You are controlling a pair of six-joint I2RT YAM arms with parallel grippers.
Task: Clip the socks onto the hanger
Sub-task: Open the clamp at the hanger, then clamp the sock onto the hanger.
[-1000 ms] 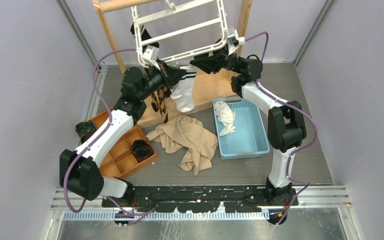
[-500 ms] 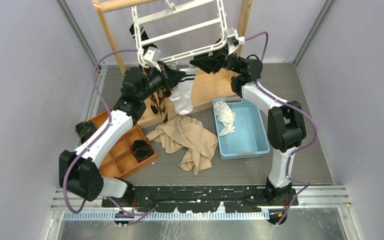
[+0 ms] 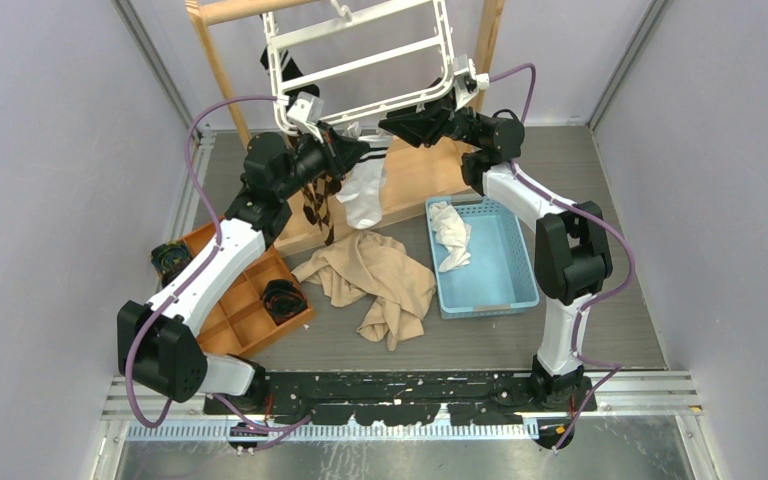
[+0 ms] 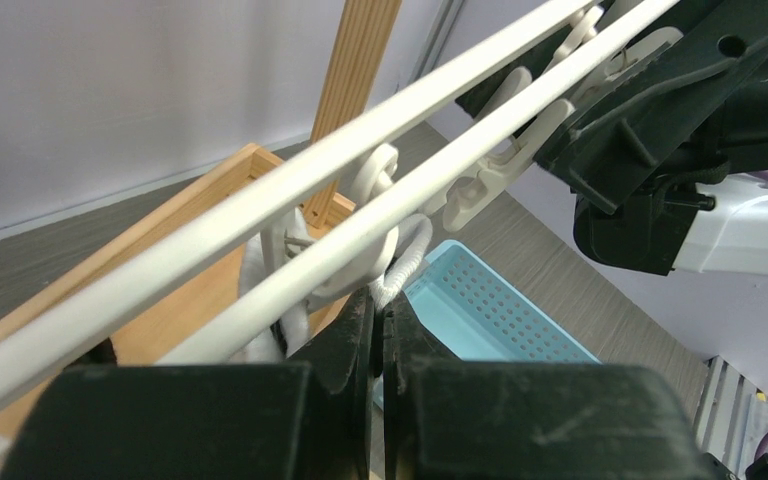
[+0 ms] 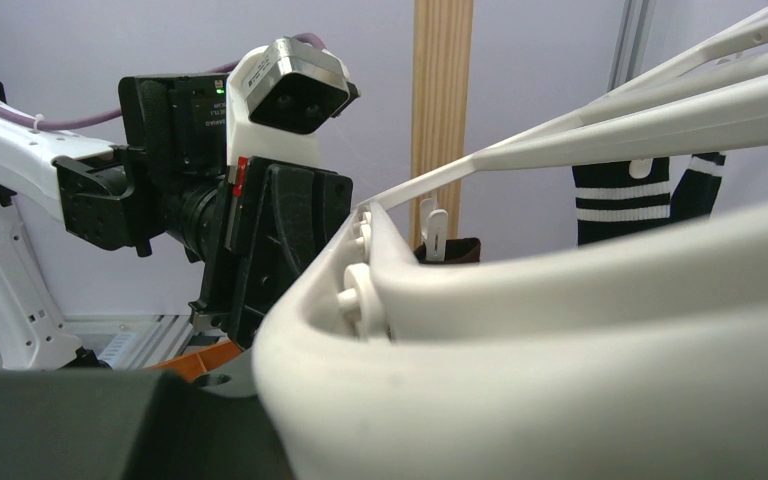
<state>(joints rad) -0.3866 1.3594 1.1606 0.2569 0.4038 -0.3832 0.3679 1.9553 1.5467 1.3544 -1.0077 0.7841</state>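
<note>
Left fingers (image 4: 345, 345) pressed together, pinching the white sock (image 3: 365, 195) by its cuff just under the hanger (image 4: 260, 200) near rail, at the counter's far edge. Right fingers (image 4: 640, 120) squeeze open a clip on that rail. Step looks like feeding the cuff into a clip: push it deep into the mouth, hold the clip open, then release so it bites. Tight spot: brown socks (image 3: 315, 205) hang just left, wooden stand (image 3: 222, 75) behind. Open room toward the near edge; basket (image 3: 490, 308) sits right.
</note>
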